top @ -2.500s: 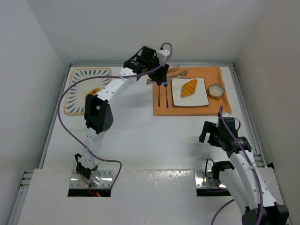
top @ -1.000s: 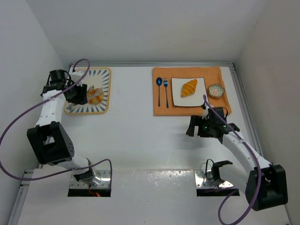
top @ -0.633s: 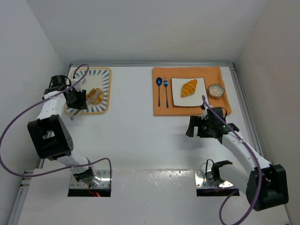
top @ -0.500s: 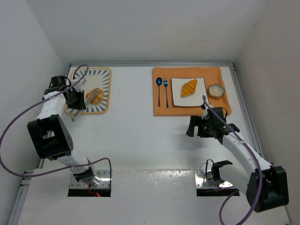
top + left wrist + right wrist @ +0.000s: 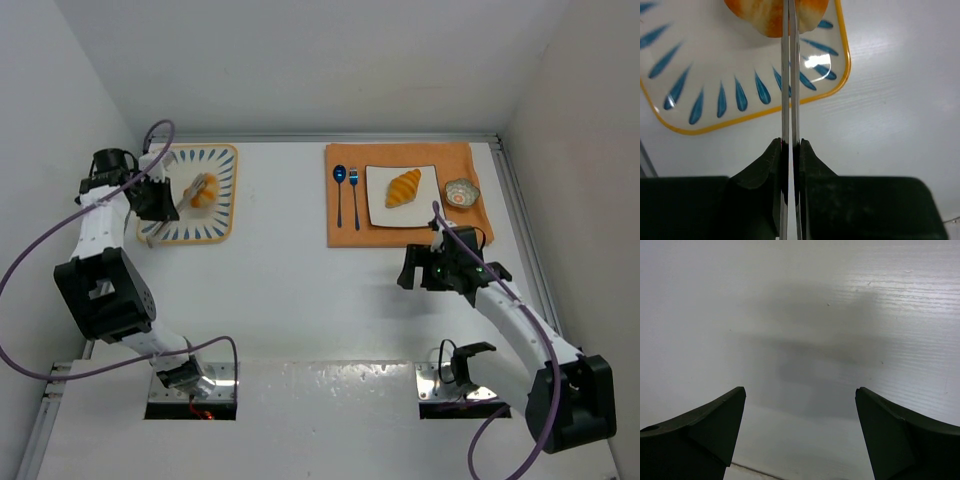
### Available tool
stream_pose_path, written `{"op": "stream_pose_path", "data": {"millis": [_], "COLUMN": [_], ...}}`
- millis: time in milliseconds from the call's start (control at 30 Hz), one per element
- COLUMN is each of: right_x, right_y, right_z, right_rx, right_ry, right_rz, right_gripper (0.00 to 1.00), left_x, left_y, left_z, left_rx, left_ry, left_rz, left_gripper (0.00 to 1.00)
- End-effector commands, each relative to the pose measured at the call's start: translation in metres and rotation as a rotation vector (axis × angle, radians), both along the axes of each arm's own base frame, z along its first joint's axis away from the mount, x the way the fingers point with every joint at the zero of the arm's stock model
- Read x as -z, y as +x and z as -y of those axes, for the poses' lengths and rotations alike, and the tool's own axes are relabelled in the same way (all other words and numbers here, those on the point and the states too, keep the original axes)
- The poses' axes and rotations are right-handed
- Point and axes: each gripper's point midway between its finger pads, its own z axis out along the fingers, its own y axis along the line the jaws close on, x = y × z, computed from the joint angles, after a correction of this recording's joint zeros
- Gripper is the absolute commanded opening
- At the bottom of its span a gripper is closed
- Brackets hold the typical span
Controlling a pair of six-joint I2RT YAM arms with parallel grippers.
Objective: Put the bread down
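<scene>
At 10 o'clock on the white table (image 5: 300, 300): one square tray (image 5: 222, 165) with blue petal strokes and a yellow rim. On it, one round bun (image 5: 203, 189), a little toward 3 of the tray's middle. Reaching in from the tray's 9 o'clock side: left gripper (image 5: 789, 150), clamped tight on one pair of thin metal tongs (image 5: 789, 90). Blades pressed almost together and crossing the bun's near edge; cannot tell whether pinching it. Against half a second back: bun shifted toward 12 on the tray, left wrist shifted toward 11.

At 1 o'clock: one orange mat (image 5: 345, 235). On it, one blue spoon (image 5: 339, 195) and one blue fork (image 5: 354, 195) side by side at 9 o'clock of one white square plate (image 5: 380, 215). One croissant (image 5: 404, 188) lying on that plate, one small patterned bowl (image 5: 461, 193) at its 3 o'clock. All placed as before.

At 4 o'clock: right gripper (image 5: 800, 390), fingers spread wide over bare table, holding nothing, posed as before.

Two bread pieces counted, two arms.
</scene>
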Motion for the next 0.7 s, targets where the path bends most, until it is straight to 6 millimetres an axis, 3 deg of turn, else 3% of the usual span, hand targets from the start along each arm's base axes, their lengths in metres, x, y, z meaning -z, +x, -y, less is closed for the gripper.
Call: {"op": "stream_pose_path", "data": {"millis": [0,100,133,200,233,300,333,367,433,467,567,600,667], "right_x": [-0.016,-0.013,-0.010,-0.006,-0.004,0.003,0.004,0.005,0.009,0.008,0.009,0.011,0.010], "right_y": [0.012,0.012,0.009,0.006,0.004,-0.004,-0.008,-0.014,-0.022,-0.023,-0.032,-0.039,-0.042], "right_z": [-0.003,0.005,0.011,0.022,0.036,0.044,0.053,0.059,0.071,0.073,0.079,0.081,0.082], "right_rx": [0.004,0.058,0.090,0.162,0.227,0.280,0.338,0.368,0.423,0.419,0.417,0.418,0.411], "right_ry": [0.006,-0.015,-0.030,-0.034,-0.046,-0.045,-0.040,-0.039,-0.042,-0.042,-0.051,-0.060,-0.073], "right_rz": [0.043,0.039,0.023,0.006,-0.015,-0.049,-0.069,-0.087,-0.111,-0.107,-0.120,-0.142,-0.142], "right_gripper": [0.91,0.91,0.91,0.91,0.92,0.92,0.92,0.92,0.92,0.93,0.93,0.93,0.93], "left_x": [-0.074,-0.104,-0.117,-0.122,-0.132,-0.133,-0.133,-0.129,-0.123,-0.117,-0.107,-0.113,-0.094], "left_y": [0.023,0.034,0.039,0.048,0.053,0.058,0.060,0.062,0.062,0.057,0.049,0.038,0.038], "left_z": [0.009,0.027,0.043,0.062,0.089,0.122,0.141,0.180,0.219,0.260,0.314,0.347,0.379], "left_rx": [0.025,0.064,0.098,0.139,0.197,0.268,0.305,0.389,0.467,0.558,0.671,0.753,0.811], "left_ry": [0.000,-0.002,-0.005,-0.020,-0.043,-0.080,-0.105,-0.127,-0.139,-0.153,-0.151,-0.156,-0.139], "left_rz": [0.209,0.279,0.308,0.314,0.333,0.327,0.320,0.303,0.282,0.264,0.243,0.264,0.236], "left_gripper": [0.00,0.00,0.00,0.00,0.00,0.00,0.00,0.00,0.00,0.00,0.00,0.00,0.00]}}
